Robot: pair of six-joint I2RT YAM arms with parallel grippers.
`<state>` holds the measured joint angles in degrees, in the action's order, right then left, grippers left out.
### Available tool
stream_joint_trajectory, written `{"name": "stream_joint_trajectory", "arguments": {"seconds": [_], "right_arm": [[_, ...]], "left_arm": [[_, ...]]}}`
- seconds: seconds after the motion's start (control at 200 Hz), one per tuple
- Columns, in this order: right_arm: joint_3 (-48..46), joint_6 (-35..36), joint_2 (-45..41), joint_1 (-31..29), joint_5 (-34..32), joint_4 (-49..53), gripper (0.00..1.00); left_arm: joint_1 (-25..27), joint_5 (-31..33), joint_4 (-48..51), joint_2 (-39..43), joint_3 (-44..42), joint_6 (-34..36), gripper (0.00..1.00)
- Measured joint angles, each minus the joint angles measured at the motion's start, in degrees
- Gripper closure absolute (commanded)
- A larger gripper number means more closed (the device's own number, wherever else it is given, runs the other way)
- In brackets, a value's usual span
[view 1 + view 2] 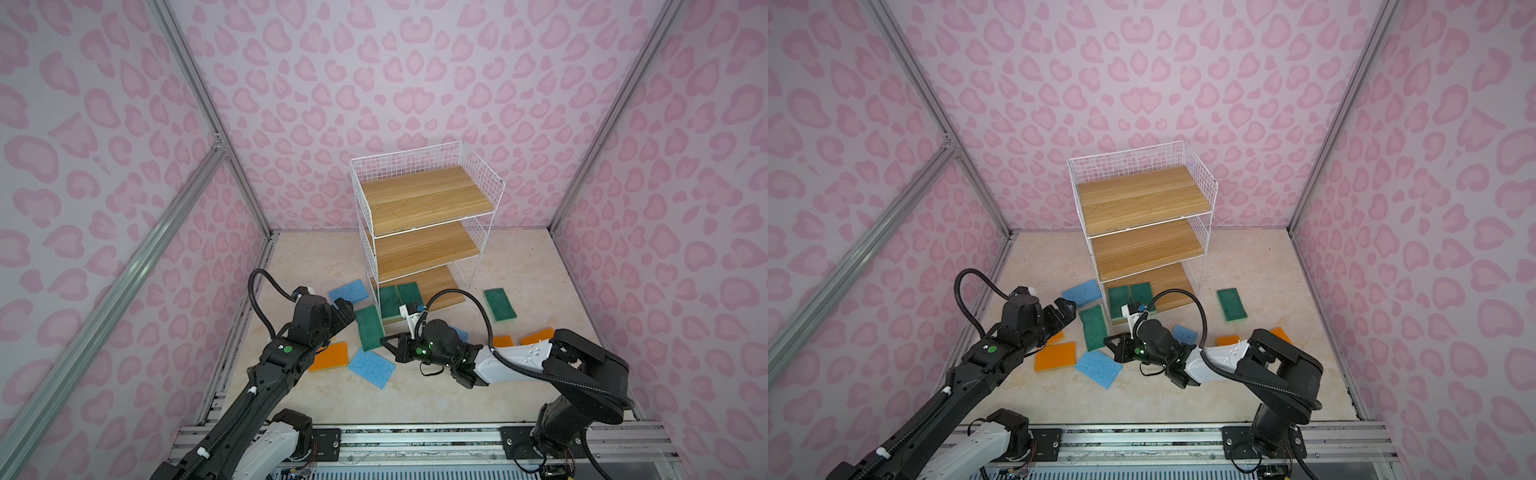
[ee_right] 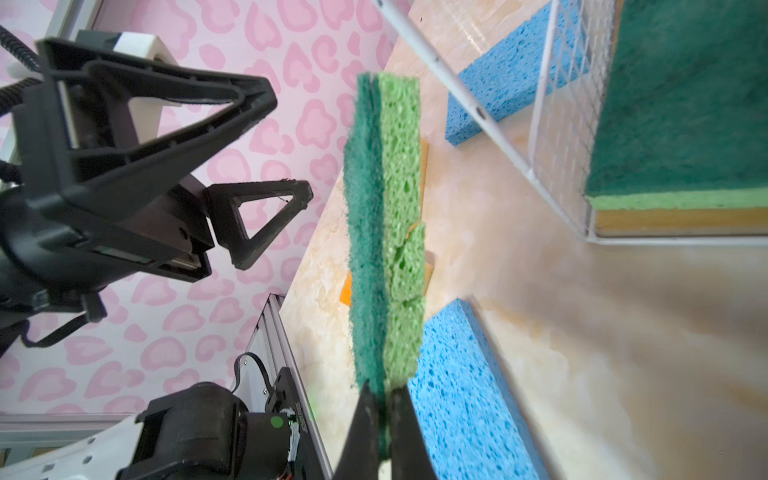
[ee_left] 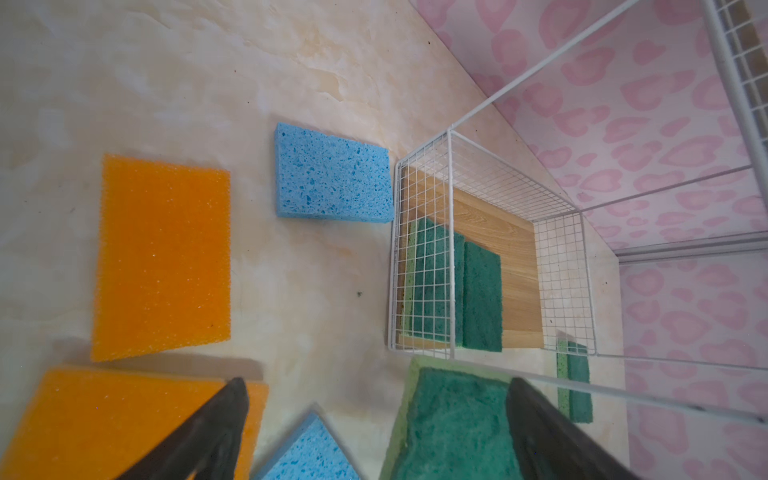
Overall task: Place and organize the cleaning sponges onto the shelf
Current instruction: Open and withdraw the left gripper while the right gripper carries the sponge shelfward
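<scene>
gripping flat porous green sponge (image 2: 386,232), right tool (image 2: 384,401) clamped on its edge, left tool (image 3: 376,384) spread apart

Two-tone green sponge (image 2: 386,208), blue sponge (image 1: 371,367), orange sponge (image 1: 330,356), pink-blotched walls (image 1: 415,62).

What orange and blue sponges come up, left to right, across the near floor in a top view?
Left orange sponge → near blue sponge → half-hidden blue sponge → partly covered orange sponge → rightmost orange sponge. Left out for overlap: far blue sponge.
</scene>
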<state>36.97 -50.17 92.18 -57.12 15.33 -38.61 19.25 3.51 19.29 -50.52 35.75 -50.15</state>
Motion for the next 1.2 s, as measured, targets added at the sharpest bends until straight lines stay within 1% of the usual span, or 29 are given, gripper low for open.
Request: {"name": "stream_joint_trajectory", "arguments": {"seconds": [0.115, 0.24, 0.435, 0.64, 0.785, 0.925, 1.08, 1.2], "right_arm": [[-2.6, 2.4, -5.2, 2.1, 1.0, 5.6, 1.00], [-5.1, 5.5, -11.1, 5.8, 2.6, 12.6, 1.00], [-6.7, 10.9, -21.6, 13.4, 5.2, 24.9, 1.00], [-5.2, 16.3, -28.6, 22.3, 6.9, 36.5, 1.00], [-4.2, 18.9, -30.3, 29.3, 8.0, 41.7, 1.00], [-2.4, 21.6, -29.9, 34.1, 9.9, 44.6, 1.00], [1.1, 23.9, -26.2, 38.8, 12.3, 46.2, 1.00], [5.0, 25.4, -21.1, 39.3, 15.1, 46.6, 1.00]], "left_arm": [[0.0, 0.4, 0.8, 1.0, -1.4, 2.4, 0.02], [0.0, 0.4, 1.0, 1.7, -2.7, 4.3, 0.02], [0.0, 0.3, 1.1, 3.7, -4.3, 7.3, 0.02], [0.0, 0.0, 0.6, 4.9, -5.6, 9.8, 0.02], [0.0, -0.7, 0.4, 4.8, -6.0, 11.2, 0.02], [0.0, -2.0, 0.3, 4.8, -6.0, 12.3, 0.02], [0.0, -3.6, -0.9, 4.5, -6.3, 12.7, 0.02], [0.0, -4.4, -1.8, 4.0, -6.3, 13.3, 0.02]]}}
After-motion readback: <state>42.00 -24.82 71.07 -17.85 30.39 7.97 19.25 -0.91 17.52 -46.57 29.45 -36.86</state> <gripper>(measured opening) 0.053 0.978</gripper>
